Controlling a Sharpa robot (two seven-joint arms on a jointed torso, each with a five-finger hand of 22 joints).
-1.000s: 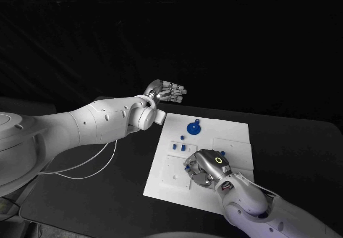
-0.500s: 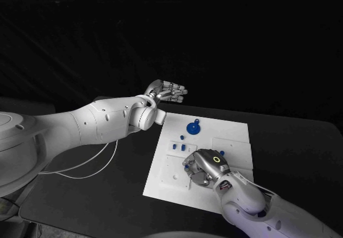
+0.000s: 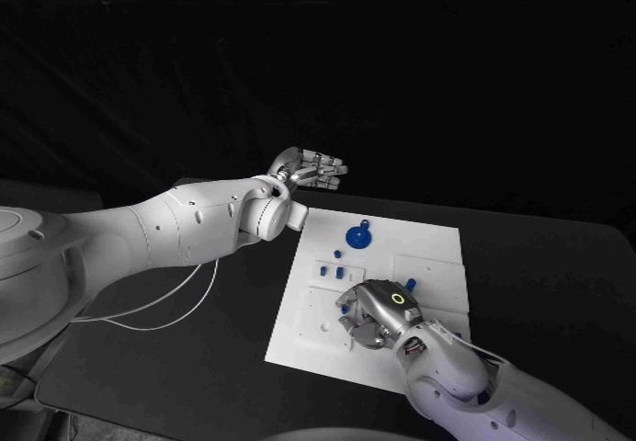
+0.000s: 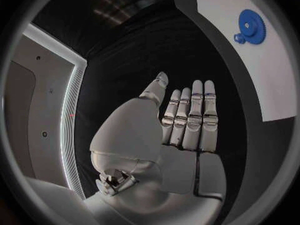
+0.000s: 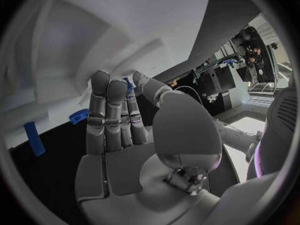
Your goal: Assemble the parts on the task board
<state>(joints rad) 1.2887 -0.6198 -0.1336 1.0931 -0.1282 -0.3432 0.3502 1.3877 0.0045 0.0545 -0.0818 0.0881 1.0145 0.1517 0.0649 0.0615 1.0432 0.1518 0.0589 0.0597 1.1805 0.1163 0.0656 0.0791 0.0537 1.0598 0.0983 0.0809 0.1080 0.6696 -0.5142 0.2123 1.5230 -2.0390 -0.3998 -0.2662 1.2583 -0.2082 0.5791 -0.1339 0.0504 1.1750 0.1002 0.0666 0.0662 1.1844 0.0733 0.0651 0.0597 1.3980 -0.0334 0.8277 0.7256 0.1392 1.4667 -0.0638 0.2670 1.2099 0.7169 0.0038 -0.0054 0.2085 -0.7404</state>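
Two silver hands work a black table (image 3: 173, 367) where the white task board (image 3: 425, 241) lies at centre. At about 12 o'clock on the board a round blue gear (image 3: 359, 237) lies flat, a smaller blue piece touching its rim; the left wrist view shows the same gear (image 4: 252, 23) on the white plate. Toward 9 o'clock of the board's middle, a row of small blue parts (image 3: 338, 272) stands just beside one another.

The right hand (image 3: 377, 315) is down over the board's lower half, near 6 o'clock, fingers curled toward the plate. A slim blue part (image 3: 410, 285) stands just past its knuckles, and small blue bits show at its fingertips. In the right wrist view the right hand's fingers (image 5: 107, 116) lie straight and close together with a blue part (image 5: 129, 86) at their tips; whether that part is pinched or merely touched cannot be told.

The left hand (image 3: 308, 171) hangs beyond the board's 11 o'clock corner, well clear of it. Its fingers (image 4: 189, 116) stretch out flat side by side, palm bare, with nothing in its hold.
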